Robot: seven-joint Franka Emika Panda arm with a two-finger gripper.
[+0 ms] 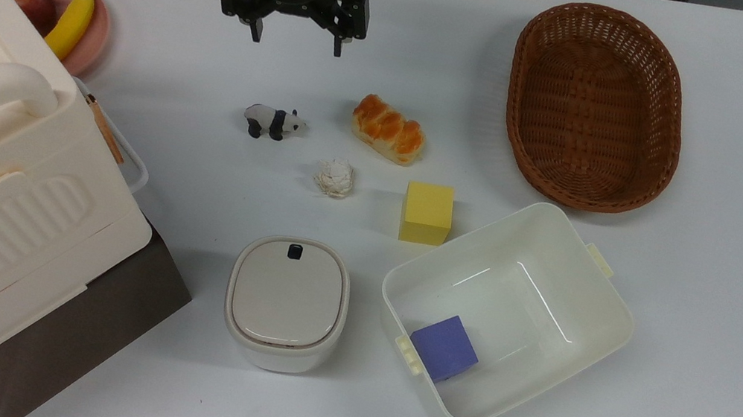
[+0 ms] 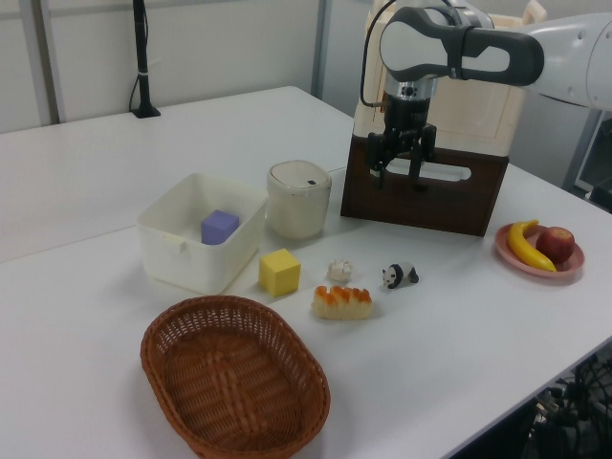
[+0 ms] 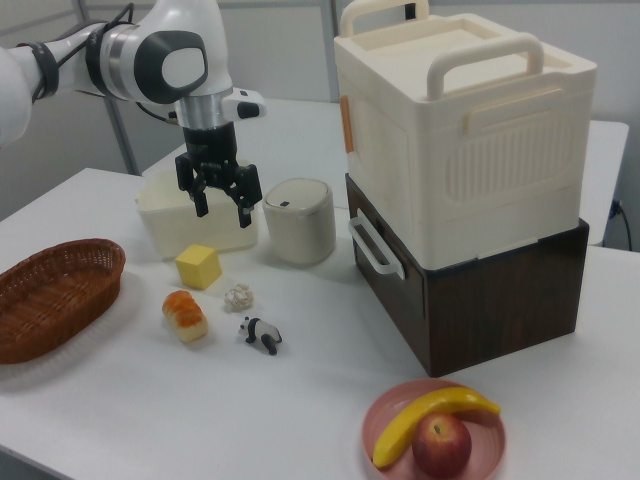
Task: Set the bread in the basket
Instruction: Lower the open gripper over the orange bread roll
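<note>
Gripper (image 1: pixel 296 43): fingers spread apart, nothing between them, held above the table (image 1: pixel 698 331). In the top view, the bread (image 1: pixel 388 129) lies on the table at 4 o'clock from the gripper, well apart from it. The wicker basket (image 1: pixel 596 104) stands at 2 o'clock from the bread. The yellow cube (image 1: pixel 427 213) sits near the bread, at 5 o'clock.
</note>
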